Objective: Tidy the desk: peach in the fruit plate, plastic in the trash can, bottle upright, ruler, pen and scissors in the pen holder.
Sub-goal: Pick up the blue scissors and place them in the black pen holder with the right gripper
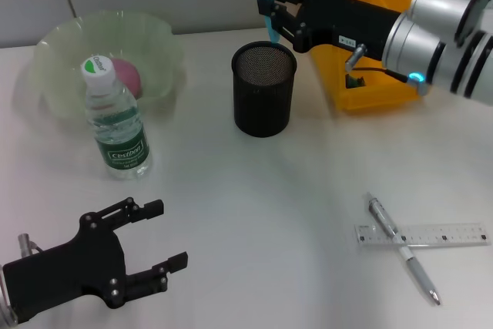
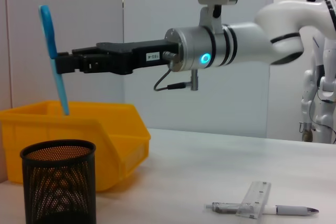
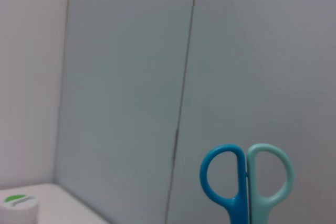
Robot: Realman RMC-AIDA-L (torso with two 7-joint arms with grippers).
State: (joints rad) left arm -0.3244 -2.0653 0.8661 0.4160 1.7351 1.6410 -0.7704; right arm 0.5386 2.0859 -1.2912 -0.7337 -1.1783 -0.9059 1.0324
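Pen (image 1: 403, 247) across ruler (image 1: 422, 235), desk-right.

The scissors (image 3: 245, 182) run off the right wrist picture's edge below their handles. The bottle (image 1: 115, 122) hides part of the peach (image 1: 127, 76). The pen covers the ruler where they cross.

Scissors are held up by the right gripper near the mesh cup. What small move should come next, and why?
Probably lower them straight down. The right gripper holds the scissors upright, sheathed tip down, seemingly just over the far rim of the pen holder, not yet inside; a small shift toward its centre may help first.
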